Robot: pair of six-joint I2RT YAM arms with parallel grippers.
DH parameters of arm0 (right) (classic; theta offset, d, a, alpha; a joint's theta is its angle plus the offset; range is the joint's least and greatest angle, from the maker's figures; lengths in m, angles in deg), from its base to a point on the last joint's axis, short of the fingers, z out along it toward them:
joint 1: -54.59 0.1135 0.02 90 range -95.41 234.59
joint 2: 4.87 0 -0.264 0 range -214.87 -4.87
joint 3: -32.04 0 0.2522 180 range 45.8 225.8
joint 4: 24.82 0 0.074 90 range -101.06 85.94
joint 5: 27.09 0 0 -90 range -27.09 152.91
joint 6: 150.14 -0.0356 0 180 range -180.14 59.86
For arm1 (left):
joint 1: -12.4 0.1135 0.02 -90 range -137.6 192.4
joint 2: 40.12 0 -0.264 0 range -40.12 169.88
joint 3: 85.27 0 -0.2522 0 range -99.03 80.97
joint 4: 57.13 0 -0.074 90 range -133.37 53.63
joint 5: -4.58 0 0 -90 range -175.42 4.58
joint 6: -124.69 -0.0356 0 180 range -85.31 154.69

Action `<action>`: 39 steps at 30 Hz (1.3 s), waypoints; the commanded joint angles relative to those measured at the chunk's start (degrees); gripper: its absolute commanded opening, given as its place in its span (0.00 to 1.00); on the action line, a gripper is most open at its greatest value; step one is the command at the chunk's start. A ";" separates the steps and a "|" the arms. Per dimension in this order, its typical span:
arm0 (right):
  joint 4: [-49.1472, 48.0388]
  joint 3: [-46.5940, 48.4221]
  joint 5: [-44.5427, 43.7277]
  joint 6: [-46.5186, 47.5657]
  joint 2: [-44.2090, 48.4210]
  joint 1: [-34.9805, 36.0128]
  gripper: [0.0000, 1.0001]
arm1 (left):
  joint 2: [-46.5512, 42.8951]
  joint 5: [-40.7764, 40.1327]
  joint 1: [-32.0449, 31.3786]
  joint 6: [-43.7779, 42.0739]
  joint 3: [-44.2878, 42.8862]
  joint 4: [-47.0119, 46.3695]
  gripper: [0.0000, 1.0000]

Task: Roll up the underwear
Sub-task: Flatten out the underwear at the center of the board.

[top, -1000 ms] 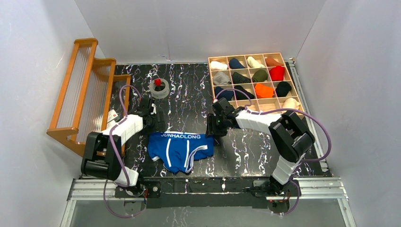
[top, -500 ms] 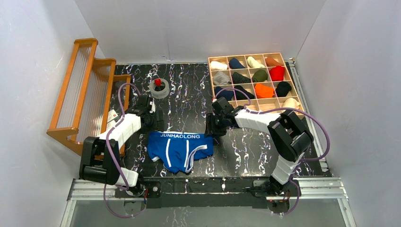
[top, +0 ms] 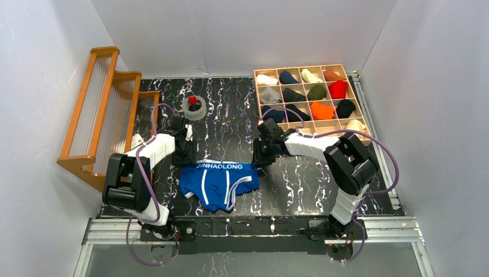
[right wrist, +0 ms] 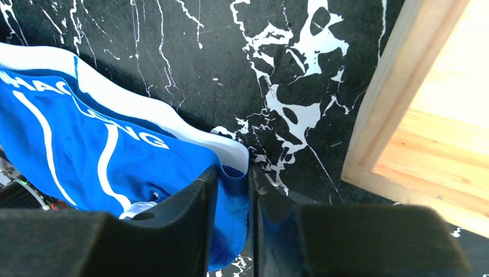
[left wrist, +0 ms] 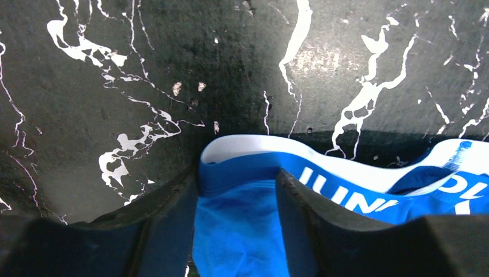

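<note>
The royal blue underwear point(top: 219, 182) lies flat on the black marbled table, its lettered waistband on the far side. My left gripper point(top: 185, 154) stands over the waistband's left corner point(left wrist: 242, 231). Its jaws are apart with the corner fabric between them. My right gripper point(top: 258, 156) is closing on the waistband's right corner point(right wrist: 233, 190), with the fabric in a narrow gap. No orange underwear lies on the table. An orange roll point(top: 322, 109) sits in a compartment of the wooden organizer.
The wooden organizer point(top: 311, 65) with several rolled garments stands at the back right, its edge point(right wrist: 375, 115) close to my right gripper. A wooden rack point(top: 106, 104) stands on the left. A clear tape roll with a red piece point(top: 194, 107) lies behind the left gripper.
My left gripper has shifted only slightly at the waistband's left corner. The right gripper has stayed at the right corner. The underwear has hardly shifted.
</note>
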 commanded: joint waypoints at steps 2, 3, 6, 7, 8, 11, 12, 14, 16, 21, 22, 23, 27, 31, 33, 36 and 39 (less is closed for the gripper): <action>1.88 1.97 -0.41 1.77 -1.53 0.17 0.23 | -1.01 1.33 0.48 -1.10 -1.08 1.61 0.39; 2.06 2.46 -0.16 2.11 -1.53 0.21 0.15 | -1.18 1.33 0.50 -1.20 -1.17 1.57 0.34; 2.13 3.76 0.50 3.38 -0.63 0.18 0.01 | -2.63 1.24 0.49 -0.87 -0.91 0.82 0.20; 1.99 4.12 0.54 3.88 0.05 0.14 0.01 | -3.29 1.34 0.49 -0.66 -0.71 0.46 0.15; 1.99 4.68 0.56 4.22 1.12 0.15 0.01 | -4.17 1.41 0.49 -0.50 -0.67 0.34 0.09; 2.51 5.94 0.50 5.21 3.86 0.13 0.01 | -7.13 1.05 0.57 0.19 -0.57 0.23 0.00; 2.68 6.19 0.70 5.42 4.75 0.16 0.01 | -8.24 0.18 0.57 0.38 -0.55 0.29 0.00; 2.82 6.43 0.92 5.66 6.19 0.15 0.01 | -10.37 -1.01 0.70 0.44 -0.48 0.29 0.00; 3.73 7.20 0.82 6.08 7.47 0.21 0.01 | -12.34 -1.36 0.83 0.97 -1.16 1.50 0.00; 6.26 8.94 0.85 7.68 12.28 0.17 0.01 | -20.53 3.70 0.93 6.48 -3.45 2.62 0.00; 6.28 8.96 1.40 8.34 13.92 0.13 0.01 | -22.51 4.37 0.93 7.49 -4.26 3.00 0.00; 6.16 8.87 2.02 8.91 15.59 0.13 0.01 | -24.57 3.98 0.93 8.63 -6.32 5.51 0.00; 5.19 7.37 5.09 10.85 25.00 0.05 0.01 | -34.86 3.37 1.00 13.37 -11.43 12.73 0.00; 3.23 5.10 10.53 13.24 35.95 0.11 0.01 | -45.51 -2.90 0.99 19.47 -16.46 18.78 0.00; 2.20 4.31 13.44 13.98 41.15 0.13 0.01 | -49.36 -3.33 0.95 21.51 -18.55 21.14 0.00; 1.56 3.87 15.19 13.86 47.58 0.09 0.01 | -52.00 -4.93 0.97 22.39 -23.55 27.05 0.00; 1.85 4.05 16.06 12.70 50.95 0.05 0.01 | -52.91 -2.71 0.95 22.33 -27.62 31.45 0.00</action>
